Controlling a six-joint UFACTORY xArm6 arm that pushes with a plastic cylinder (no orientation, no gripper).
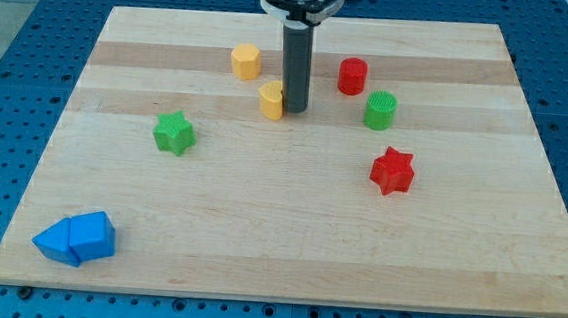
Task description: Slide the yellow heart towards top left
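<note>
Eight coloured blocks sit on a wooden board [288,240] as my tip [294,111] rests against the right side of a yellow heart [271,100].

Yellow heart lies in the far half of the board, slightly left of centre, with a second yellow block [246,61], shape unclear, just beyond it to the far left. A red cylinder [352,76] and a green cylinder [380,110] stand to the right of the rod, close together but apart. A red star [392,170] lies nearer, on the right; a green star [175,132] sits left of centre. Two blue blocks [76,238] touch each other at the near left corner. The arm ends in a plain rod, so there are no fingers to part or close.
</note>
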